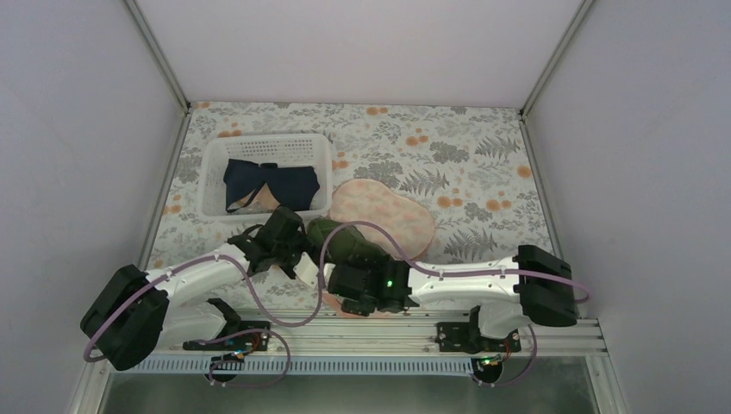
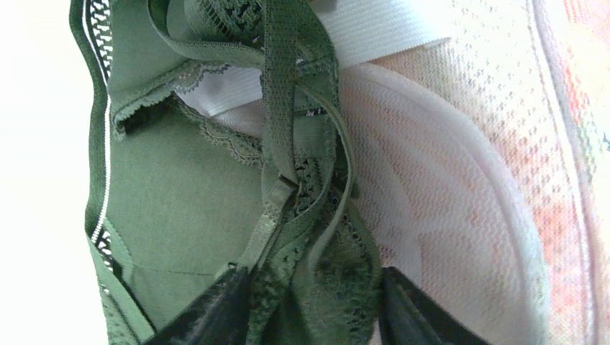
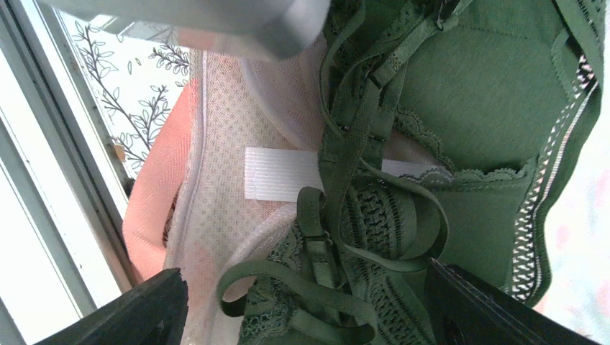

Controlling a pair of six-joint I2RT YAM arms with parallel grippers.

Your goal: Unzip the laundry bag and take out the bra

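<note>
Between left gripper jaws, bra straps found, at laundry bag near end; clamping cannot be told. Right gripper spread wide.

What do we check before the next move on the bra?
1. Opening of the laundry bag: ok, the bra lies bare on its mesh lining.
2. Lace inside the left gripper: ok, it sits between the two fingers.
3. Firm hold on that lace: cannot tell.
4. Opening of the right gripper: ok, wide, straddling the straps.
5. Tangle in the straps: not ok, looped and twisted over the white band.
6. Clearance from the basket: ok, it stands apart, further back on the left.
</note>
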